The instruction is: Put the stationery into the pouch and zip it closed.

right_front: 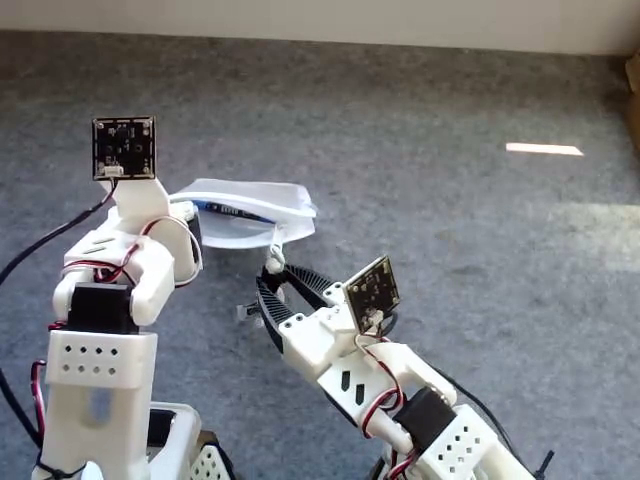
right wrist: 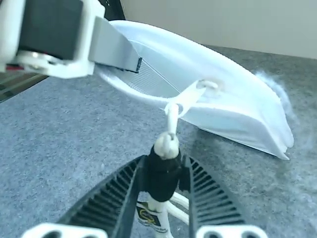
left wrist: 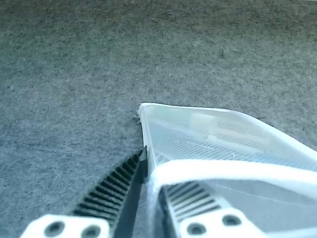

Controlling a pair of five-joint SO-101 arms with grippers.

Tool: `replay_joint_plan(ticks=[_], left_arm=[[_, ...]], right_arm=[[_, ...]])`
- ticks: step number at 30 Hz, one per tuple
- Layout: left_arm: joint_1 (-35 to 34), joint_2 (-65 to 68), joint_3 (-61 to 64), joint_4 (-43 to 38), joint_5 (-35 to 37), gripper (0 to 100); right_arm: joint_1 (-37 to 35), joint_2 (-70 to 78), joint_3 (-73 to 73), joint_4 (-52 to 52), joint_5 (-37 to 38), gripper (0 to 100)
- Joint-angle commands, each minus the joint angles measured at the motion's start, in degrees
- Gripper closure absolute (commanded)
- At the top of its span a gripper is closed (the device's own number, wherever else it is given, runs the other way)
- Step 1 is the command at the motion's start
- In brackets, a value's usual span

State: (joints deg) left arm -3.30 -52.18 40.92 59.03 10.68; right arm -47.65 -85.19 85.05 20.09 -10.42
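Observation:
A translucent white pouch [right_front: 250,212] is held up above the grey carpet, and a blue-marked pen [right_front: 228,209] shows through its wall. My left gripper [right_front: 191,226] is at the pouch's left end, shut on the edge of the pouch [left wrist: 223,144], with the fingertips [left wrist: 147,157] pinching the white rim. A pale block [left wrist: 205,122] is dimly visible inside. My right gripper [right_front: 272,268] sits just in front of the pouch, closing on the black zipper pull [right wrist: 162,174]. A white cord runs from the pull to the slider on the pouch [right wrist: 223,99].
Grey carpet [right_front: 450,250] spreads all around, with wide free room to the right. A bright patch of light [right_front: 545,149] lies far right. A pale wall runs along the back. The left arm's body [right wrist: 59,34] looms close over the pouch's other end.

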Motion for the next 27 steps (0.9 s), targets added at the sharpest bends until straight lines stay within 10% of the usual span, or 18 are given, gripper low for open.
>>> replay_joint_plan(ticks=[1, 20, 27], left_arm=[[-0.75, -1.54, -0.22, -1.49, -0.18, 99], [-0.75, -1.54, -0.66, -1.49, -0.53, 98], [-0.40, -1.19, -0.31, -5.63, -0.62, 82]], right_arm=[[0.48, -0.22, -0.48, -1.36, 0.79, 90.6], [0.40, -0.75, -2.77, 9.80, 12.13, 99.4], [1.01, -0.75, -10.95, 22.46, 12.84, 99.4]])
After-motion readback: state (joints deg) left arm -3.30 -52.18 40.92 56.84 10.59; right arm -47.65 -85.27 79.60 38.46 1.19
